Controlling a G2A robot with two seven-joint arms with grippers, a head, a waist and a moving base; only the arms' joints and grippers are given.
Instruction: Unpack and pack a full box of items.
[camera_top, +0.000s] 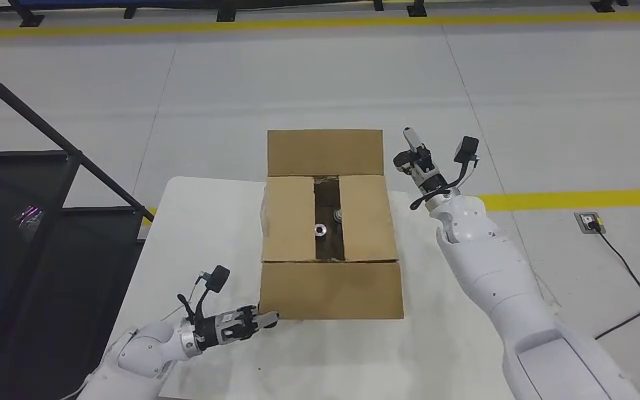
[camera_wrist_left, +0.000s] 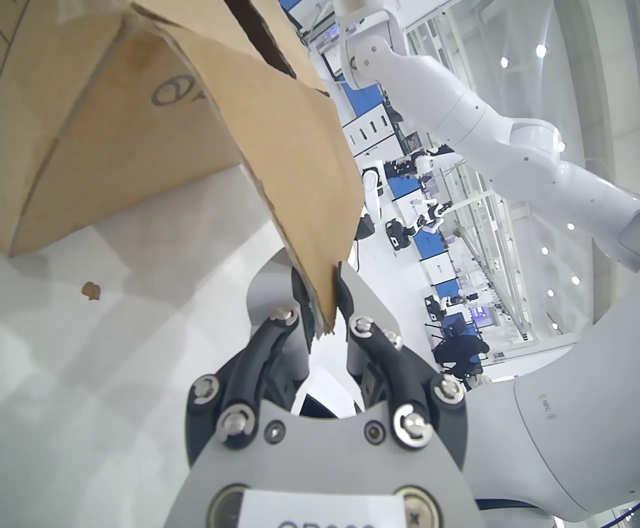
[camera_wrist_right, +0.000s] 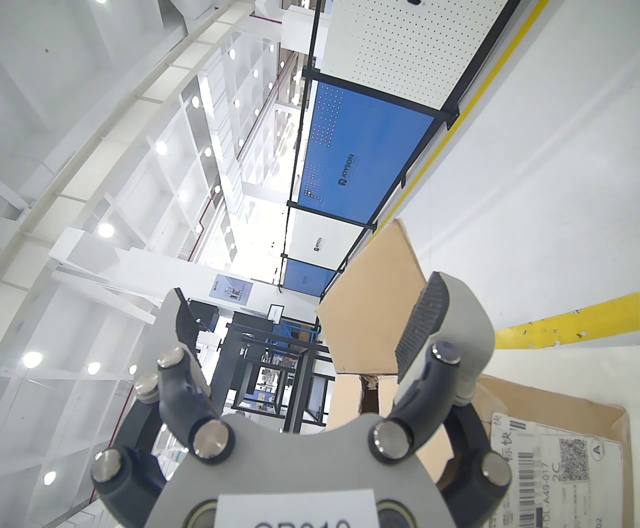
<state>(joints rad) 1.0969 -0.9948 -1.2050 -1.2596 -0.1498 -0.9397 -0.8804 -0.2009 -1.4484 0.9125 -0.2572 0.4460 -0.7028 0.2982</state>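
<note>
– as the top view looks down on the scene, where is the cardboard box (camera_top: 290, 220)?
– it stands in the middle of the white bench (camera_top: 200, 240). its far flap (camera_top: 326, 152) is folded back and open, its near flap (camera_top: 332, 290) folds out toward the robot, and the two side flaps lie almost closed with a dark gap between them. a small round pale item (camera_top: 321, 230) shows through that gap.
– and the left gripper (camera_wrist_left: 322, 295)?
– low at the near left corner of the box, its fingers (camera_wrist_left: 357, 295) clamped on the corner of the near flap.
– the right gripper (camera_wrist_right: 305, 325)?
– raised just beside the far right corner of the box, its fingers wide apart.
– anything else on the bench?
– a small brown scrap (camera_wrist_left: 91, 290) lies near the box.
</note>
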